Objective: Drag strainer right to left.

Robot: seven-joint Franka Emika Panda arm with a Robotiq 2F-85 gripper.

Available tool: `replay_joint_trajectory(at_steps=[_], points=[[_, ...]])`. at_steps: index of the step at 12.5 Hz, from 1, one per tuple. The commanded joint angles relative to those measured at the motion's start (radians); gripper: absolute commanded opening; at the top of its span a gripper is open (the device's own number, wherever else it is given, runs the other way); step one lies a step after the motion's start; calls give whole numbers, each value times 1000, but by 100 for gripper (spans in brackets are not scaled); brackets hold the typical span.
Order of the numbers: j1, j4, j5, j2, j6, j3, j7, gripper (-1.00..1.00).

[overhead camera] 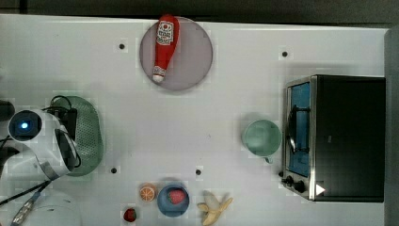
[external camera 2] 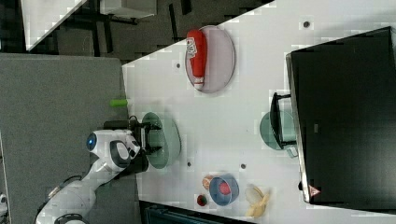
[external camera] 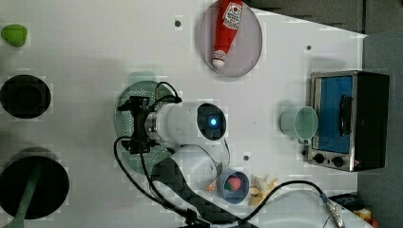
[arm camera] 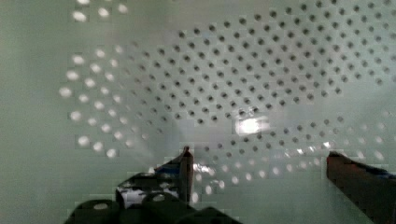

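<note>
Table: white table (overhead camera: 221,122), peg holes across it, dark floor beyond the far edge.
Pincer: pincer (arm camera: 259,163) wide open, holding nothing; fingers (arm camera: 187,165) hang down inside the bowl, close over the perforated floor.
Strainer: strainer (overhead camera: 91,134) sits at the top view's left side of the table, partly under the white arm (overhead camera: 51,141).
Near stuff: blue bowl (overhead camera: 173,200) with a strawberry in it, orange slice (overhead camera: 147,192), loose strawberry (overhead camera: 130,215), banana (overhead camera: 214,208) along the top view's bottom edge.
Middle: mint mug (overhead camera: 261,137) just beside the toaster oven (overhead camera: 343,136).
Far: ketchup bottle (overhead camera: 165,47) lying on a grey plate (overhead camera: 197,56).
Risk: open fingers only push, so they may slide over the holes or tip the light strainer; pushing further towards the top view's left could run it into the dark pots.
Judgement: drag looks about done, strainer well apart from the mug.
</note>
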Motion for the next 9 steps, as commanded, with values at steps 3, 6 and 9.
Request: replay_joint_trajectory(at_steps=[3,6,9], points=[[5,-13,-36,-186,-202,-127,-215,100],[-9,-12,-40,-397,-411,-267,-540,100],[-25,-2,-89,-603,-611,-460,-788,100]])
